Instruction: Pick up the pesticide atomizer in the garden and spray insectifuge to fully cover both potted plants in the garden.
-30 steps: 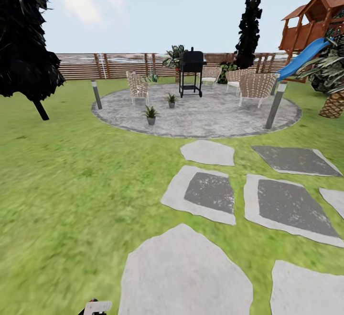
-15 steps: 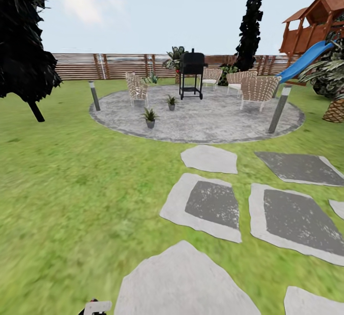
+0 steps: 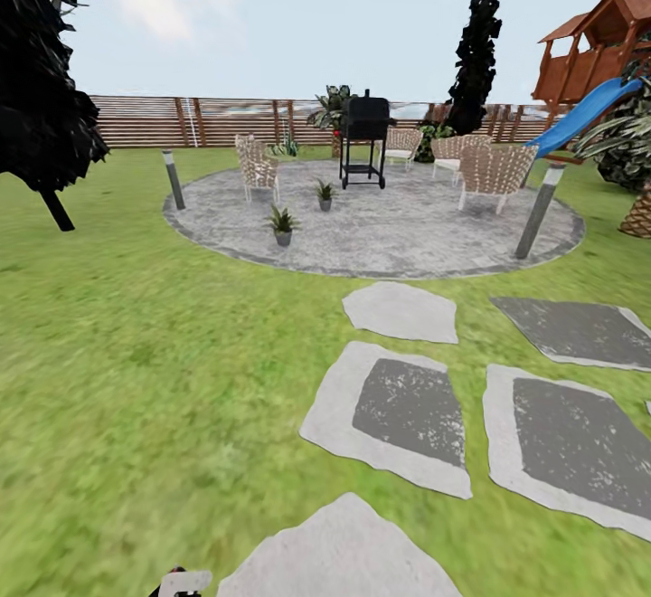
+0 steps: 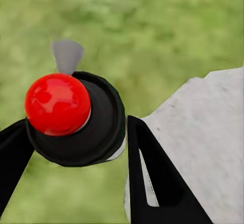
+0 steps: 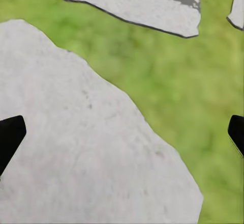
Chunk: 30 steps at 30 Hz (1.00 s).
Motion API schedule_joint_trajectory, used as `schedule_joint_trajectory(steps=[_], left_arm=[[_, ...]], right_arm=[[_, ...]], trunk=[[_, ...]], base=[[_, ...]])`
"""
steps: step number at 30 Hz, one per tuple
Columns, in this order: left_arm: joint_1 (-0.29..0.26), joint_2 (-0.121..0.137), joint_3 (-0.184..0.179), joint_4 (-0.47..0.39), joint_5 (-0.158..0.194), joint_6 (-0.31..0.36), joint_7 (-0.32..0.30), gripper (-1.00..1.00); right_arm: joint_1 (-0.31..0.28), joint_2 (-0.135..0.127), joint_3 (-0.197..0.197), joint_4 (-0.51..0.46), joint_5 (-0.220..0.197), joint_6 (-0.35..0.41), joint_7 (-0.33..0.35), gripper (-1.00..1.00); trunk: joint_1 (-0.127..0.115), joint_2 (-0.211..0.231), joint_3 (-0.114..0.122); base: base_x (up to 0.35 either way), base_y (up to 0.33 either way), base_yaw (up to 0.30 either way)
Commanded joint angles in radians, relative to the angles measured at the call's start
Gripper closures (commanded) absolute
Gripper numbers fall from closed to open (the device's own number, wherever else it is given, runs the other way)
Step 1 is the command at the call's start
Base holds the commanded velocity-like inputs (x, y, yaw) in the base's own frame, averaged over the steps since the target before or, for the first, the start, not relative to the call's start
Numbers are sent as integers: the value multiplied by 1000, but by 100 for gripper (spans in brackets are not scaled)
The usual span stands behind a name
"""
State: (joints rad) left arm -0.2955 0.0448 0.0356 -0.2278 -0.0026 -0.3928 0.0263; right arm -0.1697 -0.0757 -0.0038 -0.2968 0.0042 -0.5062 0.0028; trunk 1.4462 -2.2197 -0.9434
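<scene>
I have the pesticide atomizer [image 4: 76,117] clamped in my left gripper [image 4: 76,147], carried low for the drive; my right gripper [image 5: 122,132] hangs spread and empty over a stepping stone [image 5: 76,132]; the potted plants [image 3: 283,222] [image 3: 325,194] stand on the paving [image 3: 407,226] at twelve o'clock, well ahead.

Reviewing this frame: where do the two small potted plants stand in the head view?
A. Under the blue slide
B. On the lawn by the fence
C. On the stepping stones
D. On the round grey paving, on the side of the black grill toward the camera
D: both potted plants stand on the round grey paving, nearer the camera than the black grill.
</scene>
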Motion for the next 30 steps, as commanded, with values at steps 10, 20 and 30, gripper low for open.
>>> schedule_joint_trajectory(steps=[10,20,30], left_arm=[[-1,0,4,0,0,-4,0,100],[-1,0,4,0,0,-4,0,100],[-1,0,4,-1,0,-4,0,100]], right_arm=[[-1,-1,-1,23,0,-3,-1,-100],[-1,-1,0,34,0,-3,-1,-100],[-1,-1,1,35,0,-3,-1,-100]], trunk=[[0,0,-1],[0,0,-1],[0,0,-1]], base=[[339,0,0],[340,0,0],[339,-22,0]])
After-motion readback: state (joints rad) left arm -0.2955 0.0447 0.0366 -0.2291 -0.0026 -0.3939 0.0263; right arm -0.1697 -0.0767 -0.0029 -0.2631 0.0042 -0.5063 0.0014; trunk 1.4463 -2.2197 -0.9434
